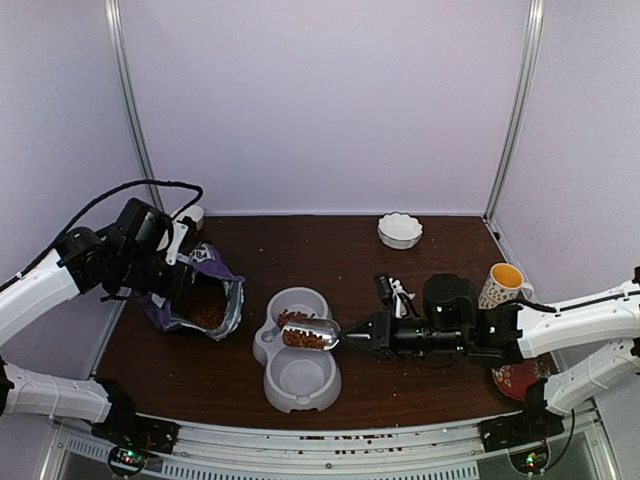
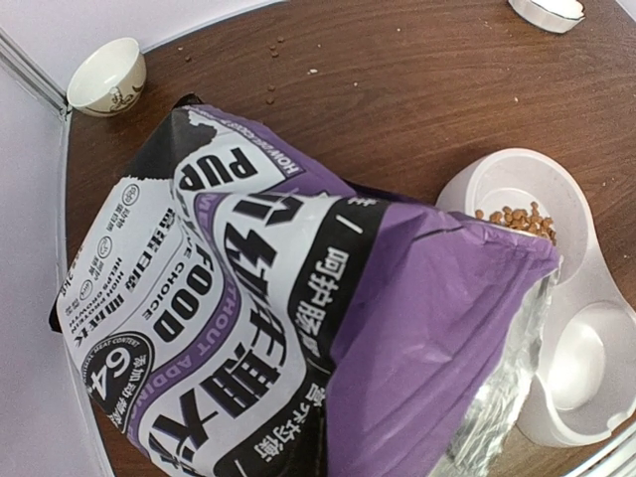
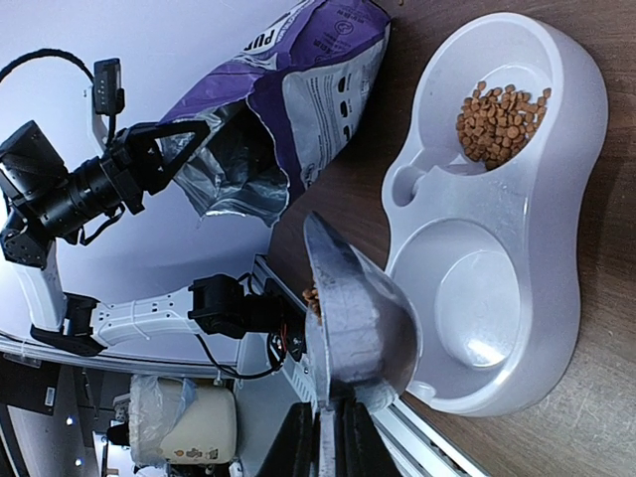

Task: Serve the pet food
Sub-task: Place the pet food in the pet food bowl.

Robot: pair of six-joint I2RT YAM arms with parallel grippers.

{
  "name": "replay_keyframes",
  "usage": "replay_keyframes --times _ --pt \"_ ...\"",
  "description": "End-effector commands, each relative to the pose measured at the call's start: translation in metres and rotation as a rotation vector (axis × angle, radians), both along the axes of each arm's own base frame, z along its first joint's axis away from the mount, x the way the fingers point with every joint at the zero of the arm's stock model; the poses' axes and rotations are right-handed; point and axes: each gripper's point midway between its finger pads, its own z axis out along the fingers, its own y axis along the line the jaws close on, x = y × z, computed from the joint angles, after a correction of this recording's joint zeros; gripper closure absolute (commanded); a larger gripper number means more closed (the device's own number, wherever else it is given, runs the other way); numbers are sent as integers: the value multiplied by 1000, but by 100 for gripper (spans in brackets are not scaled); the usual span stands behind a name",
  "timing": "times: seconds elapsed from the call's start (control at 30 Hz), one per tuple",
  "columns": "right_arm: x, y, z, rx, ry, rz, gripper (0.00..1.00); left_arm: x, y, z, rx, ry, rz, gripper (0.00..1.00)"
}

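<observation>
Right gripper (image 1: 350, 338), jaws clenched on the metal scoop (image 1: 318, 334), holds pet food (image 1: 298, 338) over the grey double bowl (image 1: 297, 380), at its kibble-holding far cup: tip slowly, keep low; left gripper (image 3: 194, 134) jaws pinch the purple bag (image 2: 298, 298).

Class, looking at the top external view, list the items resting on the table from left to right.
purple bag → grey double bowl → white scalloped dish → mug with yellow inside
</observation>
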Motion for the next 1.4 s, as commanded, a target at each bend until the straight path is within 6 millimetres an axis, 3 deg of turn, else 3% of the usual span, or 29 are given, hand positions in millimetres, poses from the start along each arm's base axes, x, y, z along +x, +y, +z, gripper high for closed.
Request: replay_keyframes --times 0.0,0.7,1.37 --pt "4 -11 2 -10 -33 -29 100 14 7 21 -16 -103 52 100" --pt "2 -19 -14 -97 -32 -21 100 17 13 23 -28 -113 81 100" --pt "-10 -14 -13 -190 -51 54 100 16 18 26 -40 -124 95 100"
